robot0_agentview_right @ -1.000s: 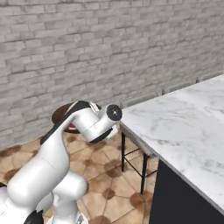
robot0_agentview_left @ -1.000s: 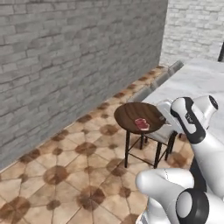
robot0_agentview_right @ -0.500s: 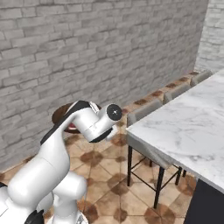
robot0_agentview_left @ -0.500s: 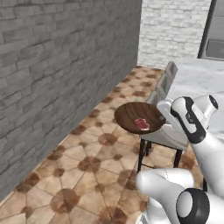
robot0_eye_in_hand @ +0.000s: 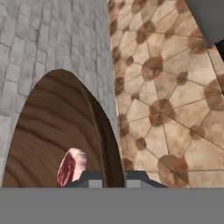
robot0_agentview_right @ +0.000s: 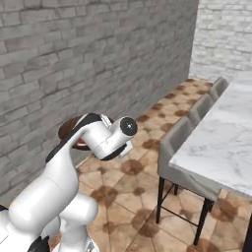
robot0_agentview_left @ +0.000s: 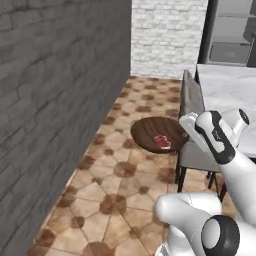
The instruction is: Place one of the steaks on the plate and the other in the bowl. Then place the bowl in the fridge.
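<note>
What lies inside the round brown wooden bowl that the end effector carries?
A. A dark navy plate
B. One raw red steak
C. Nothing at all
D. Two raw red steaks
B: a single raw red steak rests in the round brown wooden bowl, whose rim is gripped by the end effector.

Both base views look forward-down from behind the arm, sharing the bowl (robot0_agentview_left: 156, 133), hand view close over its rim.

steak (robot0_agentview_left: 161, 141) in the bowl (robot0_agentview_left: 150, 131), bowl above the floor (robot0_agentview_left: 115, 200), left of the chairs (robot0_agentview_left: 192, 150), brick wall (robot0_agentview_left: 55, 110) further left
</note>
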